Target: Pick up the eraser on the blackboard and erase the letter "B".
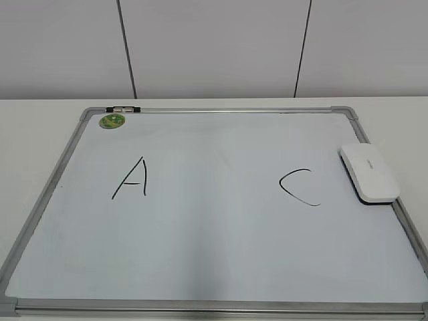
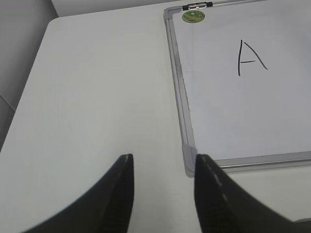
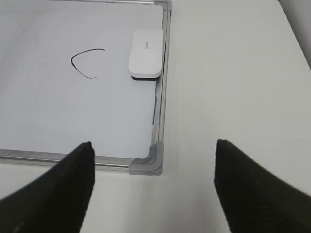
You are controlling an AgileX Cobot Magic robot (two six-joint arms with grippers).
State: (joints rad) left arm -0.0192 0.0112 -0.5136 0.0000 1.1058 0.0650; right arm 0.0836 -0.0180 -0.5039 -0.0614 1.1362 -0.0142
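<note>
White rounded-rectangular eraser (image 1: 369, 172) lying on the silver-framed white dry-erase blackboard (image 1: 200, 307) at its right rim beside the black "C" (image 1: 299, 186), no "B" between "A" (image 1: 131, 178) and "C"; both grippers' jaws apart and empty, apparently retracted over the counter (image 2: 92, 92).

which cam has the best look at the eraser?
Right wrist view: the eraser lies whole and large at the blackboard's right edge, beside the "C". Exterior view shows it too, whole but smaller and farther off. Left wrist view does not show it.
</note>
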